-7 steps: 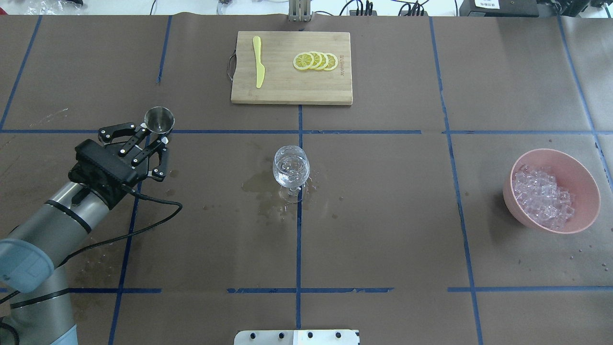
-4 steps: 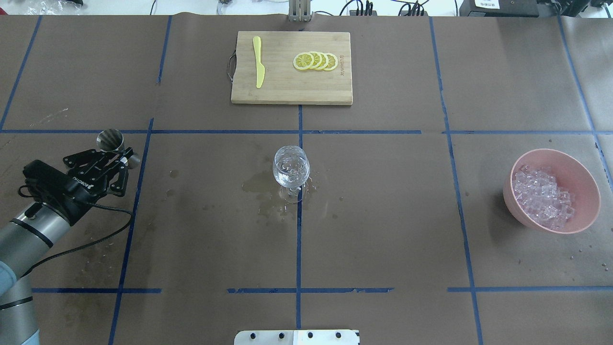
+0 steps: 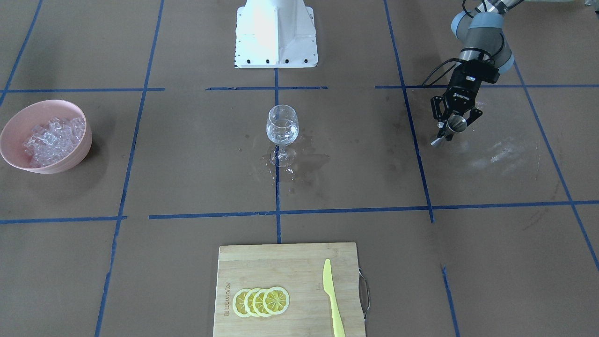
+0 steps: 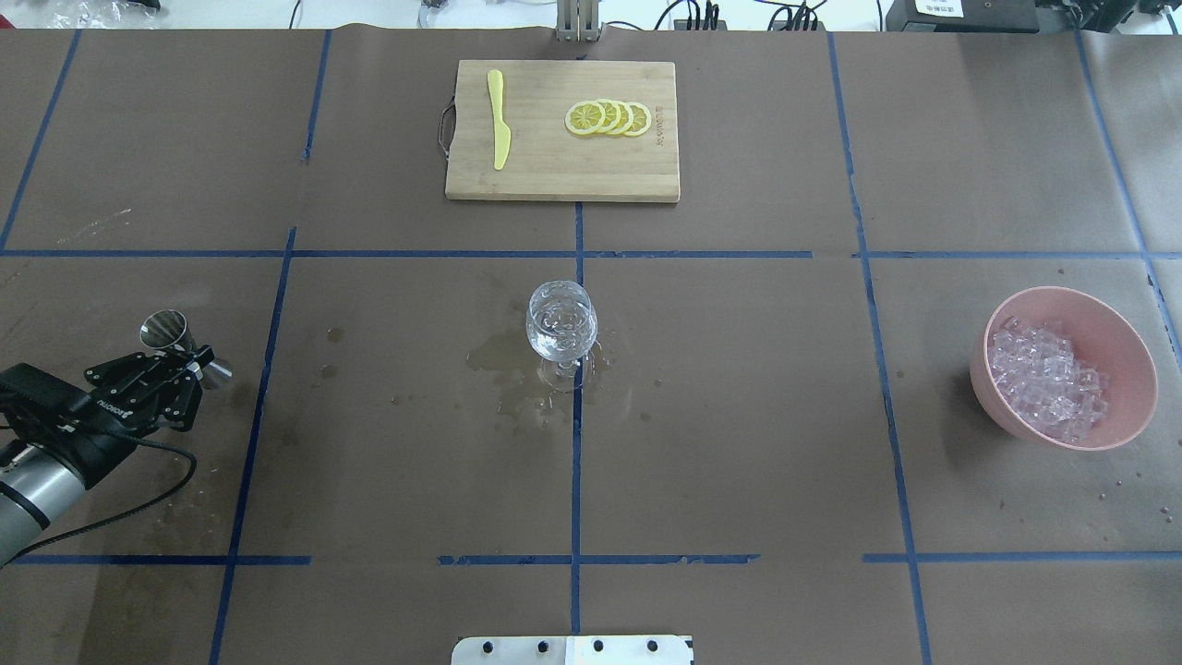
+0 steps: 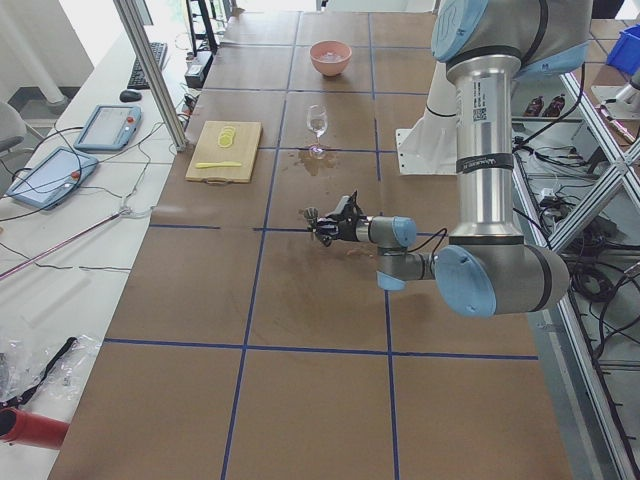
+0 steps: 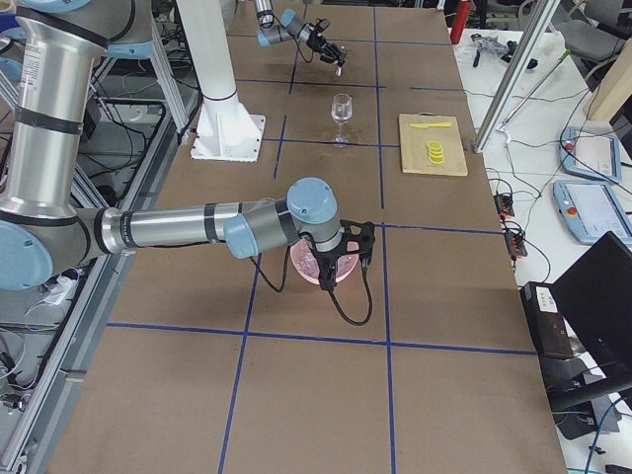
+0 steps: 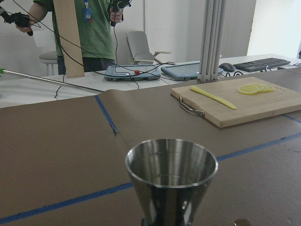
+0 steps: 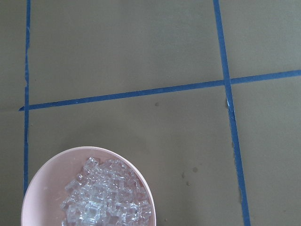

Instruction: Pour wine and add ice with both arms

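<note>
A clear stemmed wine glass (image 4: 560,328) stands at the table's centre with a little clear wine in its bowl; it also shows in the front view (image 3: 282,128). My left gripper (image 4: 189,358) is far to the glass's left, shut on a steel jigger (image 4: 166,329). The left wrist view shows the jigger (image 7: 171,176) upright and looking empty. The ice (image 4: 1048,379) is heaped in a pink bowl (image 4: 1140,369) at the right. My right gripper (image 6: 341,259) hangs over that bowl and shows only in the exterior right view, where it is open. The right wrist view shows the ice (image 8: 108,200) below.
A wooden cutting board (image 4: 561,175) with lemon slices (image 4: 609,118) and a yellow knife (image 4: 499,120) lies at the far middle. A wet patch (image 4: 503,356) spreads around the glass foot. The white robot base (image 3: 275,32) stands in front of the glass. A person (image 7: 87,28) stands beyond the table.
My left arm has drawn back left and toward the robot with the jigger, farther from the glass. The glass, bowl and board have not moved.
</note>
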Robot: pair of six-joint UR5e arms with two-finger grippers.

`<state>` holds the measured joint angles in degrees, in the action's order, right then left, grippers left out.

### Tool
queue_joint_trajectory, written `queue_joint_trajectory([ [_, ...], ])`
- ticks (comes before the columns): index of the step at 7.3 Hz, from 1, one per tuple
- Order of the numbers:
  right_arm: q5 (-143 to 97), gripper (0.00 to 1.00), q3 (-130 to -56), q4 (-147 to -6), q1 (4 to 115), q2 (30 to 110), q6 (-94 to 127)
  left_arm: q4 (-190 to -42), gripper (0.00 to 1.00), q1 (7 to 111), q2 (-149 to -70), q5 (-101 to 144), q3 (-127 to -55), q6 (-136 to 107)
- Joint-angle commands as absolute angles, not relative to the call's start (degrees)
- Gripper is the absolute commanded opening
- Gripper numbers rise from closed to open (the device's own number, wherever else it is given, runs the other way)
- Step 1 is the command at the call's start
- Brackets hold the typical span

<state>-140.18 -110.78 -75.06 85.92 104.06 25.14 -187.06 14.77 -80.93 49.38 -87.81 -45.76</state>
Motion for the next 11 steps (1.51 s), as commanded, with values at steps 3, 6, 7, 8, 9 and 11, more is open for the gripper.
queue_joint_trajectory([
  [3, -140.1, 1.0, -111.18, -75.06, 85.87, 103.98, 25.14, -186.94, 0.0, 10.2, -80.68, 42.98, -86.66, -47.11],
  [6, -140.1, 1.0, -111.18, -75.15, 85.87, 103.98, 25.14, -186.86, 0.0, 9.58, -80.68, 43.07, -86.4, -47.11],
  [7, -140.1, 1.0, -111.18, -75.15, 85.87, 104.06, 25.22, -186.86, 0.0, 9.32, -80.68, 43.07, -86.31, -47.11],
  [8, -140.1, 1.0, -111.18, -75.15, 85.87, 104.06, 25.14, -186.86, 0.0, 9.23, -80.68, 43.07, -86.22, -47.02],
  [9, -140.1, 1.0, -111.18, -75.15, 85.87, 104.06, 25.14, -186.77, 0.0, 9.14, -80.68, 43.15, -86.22, -47.02],
  [11, -140.1, 1.0, -111.18, -75.15, 85.87, 103.97, 25.14, -186.77, 0.58, 9.05, -80.68, 43.15, -86.31, -46.76],
])
